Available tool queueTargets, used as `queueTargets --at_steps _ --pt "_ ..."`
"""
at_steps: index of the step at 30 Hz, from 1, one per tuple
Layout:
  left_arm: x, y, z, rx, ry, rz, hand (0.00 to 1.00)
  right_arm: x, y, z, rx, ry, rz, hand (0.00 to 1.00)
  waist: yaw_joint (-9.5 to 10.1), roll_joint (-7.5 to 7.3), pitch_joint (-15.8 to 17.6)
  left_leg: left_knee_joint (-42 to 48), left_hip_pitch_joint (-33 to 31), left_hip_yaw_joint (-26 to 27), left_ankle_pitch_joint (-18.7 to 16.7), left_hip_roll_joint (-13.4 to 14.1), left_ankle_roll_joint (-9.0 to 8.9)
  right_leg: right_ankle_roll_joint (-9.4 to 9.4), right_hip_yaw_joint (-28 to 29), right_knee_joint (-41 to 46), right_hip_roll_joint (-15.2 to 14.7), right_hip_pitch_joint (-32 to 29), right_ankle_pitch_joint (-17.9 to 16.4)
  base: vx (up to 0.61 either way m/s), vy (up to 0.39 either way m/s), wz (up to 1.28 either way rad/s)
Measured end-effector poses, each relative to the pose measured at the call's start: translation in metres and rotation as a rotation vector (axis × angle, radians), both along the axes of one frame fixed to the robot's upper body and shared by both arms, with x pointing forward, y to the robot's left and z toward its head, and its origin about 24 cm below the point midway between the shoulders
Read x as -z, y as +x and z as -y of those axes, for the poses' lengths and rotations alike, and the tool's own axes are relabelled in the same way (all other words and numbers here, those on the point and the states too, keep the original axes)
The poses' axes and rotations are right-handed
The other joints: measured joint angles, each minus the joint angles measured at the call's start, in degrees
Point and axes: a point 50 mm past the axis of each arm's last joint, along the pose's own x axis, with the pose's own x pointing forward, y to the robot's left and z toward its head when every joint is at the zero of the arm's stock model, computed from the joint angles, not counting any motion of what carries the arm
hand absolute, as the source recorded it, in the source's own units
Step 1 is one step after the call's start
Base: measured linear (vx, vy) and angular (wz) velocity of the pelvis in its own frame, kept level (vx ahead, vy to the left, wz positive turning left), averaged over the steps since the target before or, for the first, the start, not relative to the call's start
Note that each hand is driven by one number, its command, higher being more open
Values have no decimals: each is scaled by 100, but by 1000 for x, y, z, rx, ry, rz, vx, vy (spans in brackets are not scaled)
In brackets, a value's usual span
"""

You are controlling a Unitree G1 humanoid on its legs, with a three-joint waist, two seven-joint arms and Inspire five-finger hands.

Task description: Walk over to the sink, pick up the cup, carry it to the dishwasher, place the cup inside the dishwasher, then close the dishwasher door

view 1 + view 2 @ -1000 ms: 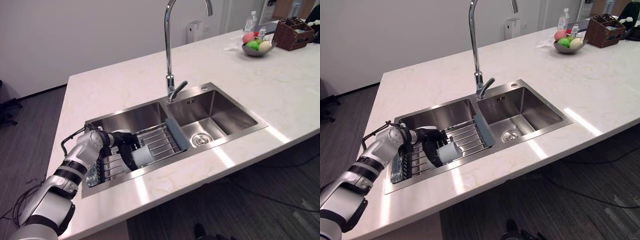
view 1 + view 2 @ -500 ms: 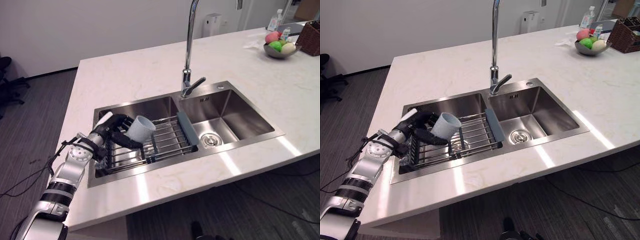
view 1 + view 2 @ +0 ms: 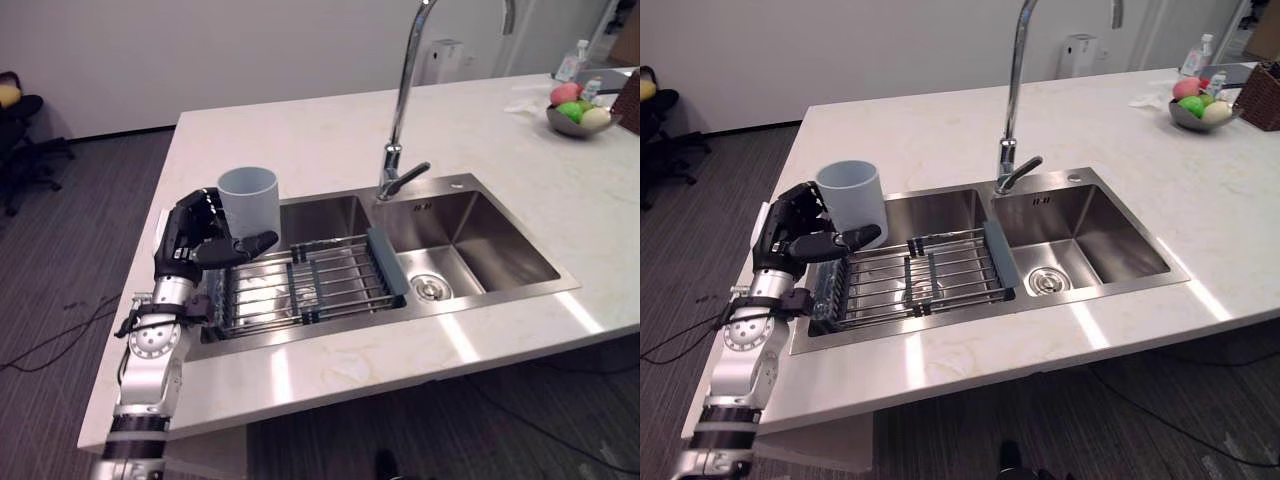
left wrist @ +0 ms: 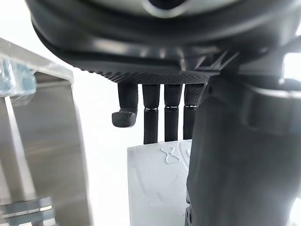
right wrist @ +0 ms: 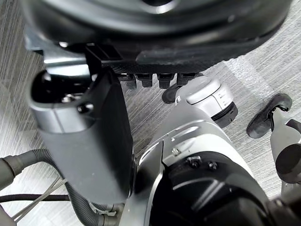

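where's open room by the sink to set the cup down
Widest bare patch: countertop behind the sink, from the faucet to the far edge. The strip in front of the sink is bare but narrow. The right basin is open too. Crowded: rack across the left basin, fruit bowl at the far right corner.

Left hand (image 3: 790, 235) holds upright cup (image 3: 852, 200) over sink's (image 3: 970, 318) left end.

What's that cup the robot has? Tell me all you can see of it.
The cup is a pale blue-grey tumbler with a raised line pattern on its side, matte, perhaps plastic, no handle showing. It is upright, mouth up, held clear above the rack at the left end of the sink. The left hand grips it: fingers round its side, thumb across its lower front.
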Motion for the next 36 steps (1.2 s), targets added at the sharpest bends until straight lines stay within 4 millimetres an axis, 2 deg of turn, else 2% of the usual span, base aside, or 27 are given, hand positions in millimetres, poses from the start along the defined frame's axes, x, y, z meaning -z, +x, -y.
queueTargets --at_steps 4,6,8,9,11,15,18,21,23,25,26,27,28,29,30,31,32,33,34,35,36 --pt "0 -37 7 -137 -29 109 0 3 -9 -9 23 4 -39 100 199 -174 -130 98 -91 -142 9 -14 15 0 -114 2 -65 26 -1 -63 -33 16" --pt "1 -46 9 -193 -31 138 0 4 -13 -11 24 2 -56 100 292 -231 -179 154 -134 -227 11 -18 23 -1 -180 0 -86 55 -2 -89 -42 23" --pt "2 -56 8 -252 -21 157 0 3 -17 -11 15 -4 -71 100 372 -211 -254 173 -173 -285 16 -16 33 -5 -247 1 -89 66 -5 -94 -51 17" --pt "1 -64 8 -289 -2 168 0 3 -18 -11 6 -10 -79 100 388 -254 -326 189 -177 -319 16 -5 34 -8 -275 -3 -91 92 -8 -78 -42 16" --pt "-5 -69 10 -324 45 216 0 3 -19 -10 -9 -18 -91 100 462 -222 -375 224 -191 -385 7 17 21 -47 -335 -27 -105 134 -35 -82 -39 16" --pt "-12 -73 14 -351 110 263 0 3 -13 -11 -39 -22 -89 100 472 -229 -483 232 -243 -546 6 44 3 -97 -471 -26 -113 171 -71 -41 -34 19" --pt "-11 -77 14 -384 150 262 0 4 -13 -9 -73 -33 -103 100 482 -216 -487 322 -311 -706 1 83 -2 -115 -629 4 -111 241 -123 -8 -28 29" --pt "-3 -81 11 -436 146 201 0 4 -7 -6 -118 -48 -115 100 538 -160 -397 683 -551 -1160 -14 148 -9 -65 -1023 89 -132 384 -202 -6 -29 66" --pt "4 -88 9 -474 137 144 0 4 -4 -3 -144 -60 -121 100 607 -162 -324 756 -725 -1542 38 145 -17 -47 -1422 333 -190 397 -401 -27 -51 118" --pt "13 -94 7 -526 103 83 0 3 -2 4 -172 -73 -132 100 800 -158 -185 476 -958 -1972 476 -38 -40 10 -2173 629 -442 415 -724 -70 -50 171" --pt "16 -96 7 -539 89 68 0 3 -1 6 -179 -77 -137 100 826 -149 -169 326 -1020 -2042 674 -105 -56 10 -2386 700 -515 419 -796 -117 -36 222" --pt "18 -97 9 -545 65 59 0 3 1 12 -184 -84 -146 100 855 -159 -82 -143 -1098 -2069 1161 -260 -70 1 -2727 866 -705 425 -961 -188 28 245" --pt "17 -97 13 -537 45 65 0 2 1 19 -164 -99 -158 100 944 -143 -39 -768 -1037 -1235 1010 -191 435 -78 -3403 910 -898 491 -989 -193 54 266" --pt "16 -97 13 -533 38 70 0 2 2 20 -161 -105 -165 100 957 -207 -9 -708 -1102 -629 825 -135 735 -91 -3768 878 -1050 535 -985 -149 91 284" --pt "12 -95 14 -518 28 99 0 1 7 25 -164 -116 -163 100 925 -297 119 201 -1433 236 678 -17 979 -96 -4420 966 -1402 662 -994 -45 67 274" --pt "10 -96 14 -506 10 120 0 -1 10 31 -178 -129 -174 100 981 -296 124 1015 -1528 822 678 227 978 -114 -4888 1079 -1631 792 -1002 -22 71 254" --pt "8 -97 15 -499 -6 136 0 -2 9 35 -181 -137 -178 100 1010 -208 79 1282 -1487 1041 712 408 984 -116 -5123 1188 -1689 861 -1008 4 111 212" --pt "2 -99 18 -481 -31 185 0 -5 12 42 -173 -153 -173 100 1063 57 2 1435 -1384 1200 1146 670 985 -88 -5509 1524 -1715 1012 -1087 -6 207 187" --pt "-4 -98 21 -455 -36 225 0 -7 17 45 -172 -163 -162 100 1023 155 18 1358 -1417 1342 1144 546 1034 -178 -5717 1862 -1924 1139 -1148 -31 237 220" --pt "-10 -96 24 -419 -43 262 0 -5 18 42 -170 -150 -156 100 957 229 53 1141 -1430 1347 1197 491 1111 -130 -5784 2234 -2012 1148 -1461 -120 203 216" --pt "-19 -96 23 -395 -45 320 0 -2 29 32 -159 -122 -120 100 959 198 52 363 -1323 1149 1314 250 1066 36 -5849 1961 -1687 1068 -1610 -165 97 192"
